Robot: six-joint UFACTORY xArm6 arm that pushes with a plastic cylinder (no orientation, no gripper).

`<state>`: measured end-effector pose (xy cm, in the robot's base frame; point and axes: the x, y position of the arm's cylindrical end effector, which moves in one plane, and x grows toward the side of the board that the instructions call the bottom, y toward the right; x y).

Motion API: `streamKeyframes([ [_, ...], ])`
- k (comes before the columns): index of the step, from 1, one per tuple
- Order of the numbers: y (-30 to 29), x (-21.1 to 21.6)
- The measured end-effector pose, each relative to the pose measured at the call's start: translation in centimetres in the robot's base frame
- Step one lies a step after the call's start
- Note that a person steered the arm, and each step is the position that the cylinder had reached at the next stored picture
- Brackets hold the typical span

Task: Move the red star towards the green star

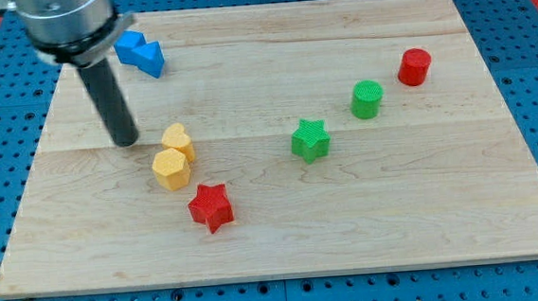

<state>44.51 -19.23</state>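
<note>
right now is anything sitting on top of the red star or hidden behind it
Nothing sits on the red star. Just behind it, toward the view's top, stand two yellow blocks, apart from it. My tip is left of them. The wooden board beneath it is bare.
</note>
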Motion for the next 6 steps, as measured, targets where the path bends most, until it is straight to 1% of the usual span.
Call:
streamKeyframes([
  [1, 1.8, 8.7],
  [2, 7.2, 11.3],
  [4, 14.0, 10.5],
  [5, 15.0, 9.4],
  [6, 11.8, 8.6],
])
